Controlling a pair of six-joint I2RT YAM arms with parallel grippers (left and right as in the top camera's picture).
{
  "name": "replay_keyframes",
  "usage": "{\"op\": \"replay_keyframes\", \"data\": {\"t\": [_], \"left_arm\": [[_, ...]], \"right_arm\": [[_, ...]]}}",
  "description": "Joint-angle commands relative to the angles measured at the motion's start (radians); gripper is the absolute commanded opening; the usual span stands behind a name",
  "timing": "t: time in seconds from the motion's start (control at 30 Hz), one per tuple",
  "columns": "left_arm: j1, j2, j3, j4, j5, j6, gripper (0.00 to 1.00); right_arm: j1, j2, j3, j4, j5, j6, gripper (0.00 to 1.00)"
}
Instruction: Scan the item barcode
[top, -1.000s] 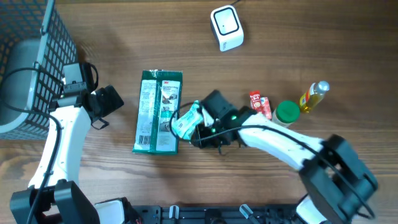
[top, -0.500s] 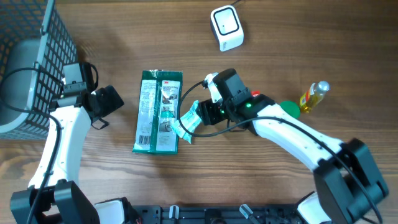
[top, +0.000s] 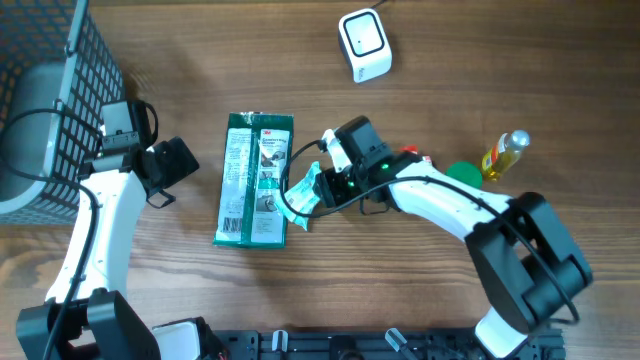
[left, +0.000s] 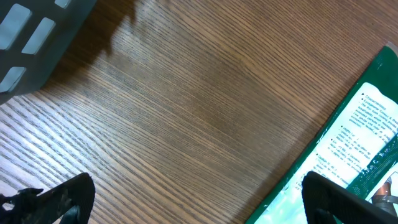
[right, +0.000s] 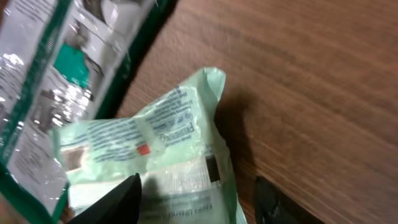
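While basket (top: 90, 60) looks empty, L claw (left: 196, 205) spread, R claw (right: 199, 199) spread astride pouch (right: 161, 137).

Brown wood-grain table (top: 500, 60); lighting seems even.

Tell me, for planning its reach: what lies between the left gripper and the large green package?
Nothing: overhead shows only bare table between the left gripper and the large green package.

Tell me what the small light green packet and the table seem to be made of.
Light green packet: thin glossy plastic film, probably; it crinkles, shines, and has a crimped end seal. Table: wood or wood-look laminate, matte; fine parallel grain lines, can't tell which.
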Motion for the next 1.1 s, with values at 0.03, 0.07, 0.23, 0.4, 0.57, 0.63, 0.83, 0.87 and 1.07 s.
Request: {"op": "replay_keyframes", "data": {"t": [0.03,0.07,0.23,0.4,0.57,0.63,0.83,0.87,1.07], "left_arm": [[0.005,-0.011,0.013,0.002,0.001,0.001,1.0],[0.005,-0.011,0.013,0.002,0.001,0.001,1.0],[0.005,-0.011,0.013,0.002,0.001,0.002,1.0],[0.005,-0.011,0.013,0.002,0.001,0.001,1.0],[0.005,-0.011,0.013,0.002,0.001,0.001,1.0],[0.005,-0.011,0.013,0.002,0.001,0.001,1.0],[0.005,-0.011,0.013,0.002,0.001,0.001,1.0],[0.005,-0.011,0.013,0.002,0.001,0.001,1.0],[0.005,-0.011,0.013,0.002,0.001,0.001,1.0]], "right_arm": [[0.0,0.053,0.009,0.011,-0.057,0.035,0.58],[0.0,0.052,0.009,0.011,-0.057,0.035,0.56],[-0.034,-0.01,0.028,0.027,-0.19,0.034,0.04],[-0.133,-0.186,0.037,0.025,-0.385,-0.007,0.04],[-0.143,-0.312,0.045,0.024,-0.233,-0.169,0.04],[-0.143,-0.37,0.104,0.013,-0.143,-0.229,0.04],[-0.143,-0.336,0.564,-0.248,0.225,-0.442,0.04],[-0.143,-0.324,0.594,-0.251,0.281,-0.48,0.04],[-0.143,-0.169,0.616,-0.109,0.639,-0.73,0.04]]}}
